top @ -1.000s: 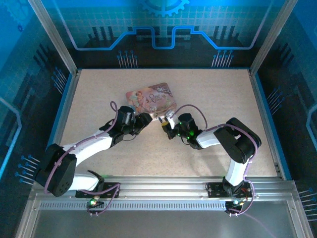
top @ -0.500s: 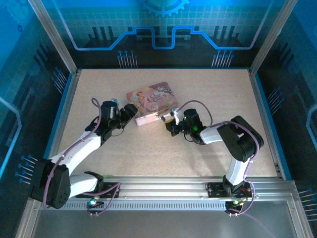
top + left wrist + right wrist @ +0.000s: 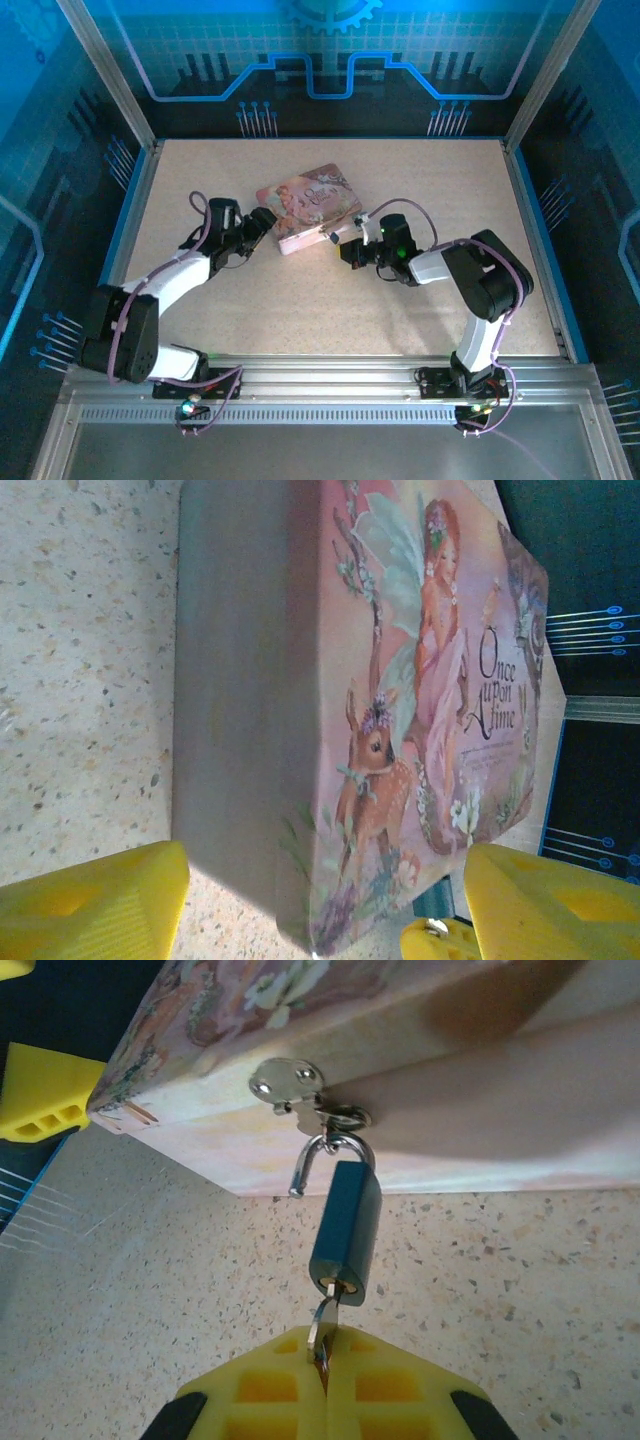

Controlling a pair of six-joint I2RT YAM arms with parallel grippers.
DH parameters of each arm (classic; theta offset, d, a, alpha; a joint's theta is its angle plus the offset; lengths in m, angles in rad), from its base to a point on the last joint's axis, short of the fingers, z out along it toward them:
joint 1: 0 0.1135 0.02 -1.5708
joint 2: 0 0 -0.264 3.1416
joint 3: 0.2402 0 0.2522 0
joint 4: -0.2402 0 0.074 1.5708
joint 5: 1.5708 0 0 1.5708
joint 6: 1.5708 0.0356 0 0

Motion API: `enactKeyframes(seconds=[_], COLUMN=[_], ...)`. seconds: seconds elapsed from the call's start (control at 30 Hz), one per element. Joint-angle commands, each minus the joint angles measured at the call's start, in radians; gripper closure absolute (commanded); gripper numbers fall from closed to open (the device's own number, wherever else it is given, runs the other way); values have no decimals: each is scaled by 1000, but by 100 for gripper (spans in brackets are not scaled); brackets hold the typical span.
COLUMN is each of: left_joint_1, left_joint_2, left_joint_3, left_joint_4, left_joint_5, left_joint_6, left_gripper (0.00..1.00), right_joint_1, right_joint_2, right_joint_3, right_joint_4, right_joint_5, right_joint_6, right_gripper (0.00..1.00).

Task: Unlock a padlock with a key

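Right wrist: the right gripper [image 3: 325,1380] pinches the key [image 3: 322,1325], which sits in the padlock [image 3: 345,1230] just ahead of its fingertips, with one shackle leg free. The left gripper [image 3: 263,224], jaws spread, has slid away from the lock along the pink tin [image 3: 310,200], so the unlocking looks done.

Finishes by my right gripper [image 3: 325,1360], itself matt yellow plastic
The padlock [image 3: 345,1228] is smooth bluish metal with a glossy steel shackle; key [image 3: 322,1322] dull metal; tin [image 3: 500,1110] satin, printed; table [image 3: 150,1290] matt, speckled, grainy.
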Motion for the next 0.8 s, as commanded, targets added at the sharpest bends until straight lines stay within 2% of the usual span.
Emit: enactKeyframes(seconds=[0.0,0.27,0.6,0.77], left_joint_1=[9,11,10,10], left_joint_2=[48,179,236,254], left_joint_3=[43,93,114,108], left_joint_4=[61,130,121,125], left_joint_5=[35,79,76,79], left_joint_6=[18,7,34,36], left_gripper=[27,32,37,38], right_joint_1=[-15,-28,-35,-48], right_joint_2=[37,67,-2,-96], right_joint_3=[22,33,-9,-26], right_joint_4=[-65,-84,-105,-188], right_joint_5=[-26,-53,-35,-21], right_joint_6=[47,64,61,27], right_gripper=[100,98,75,67])
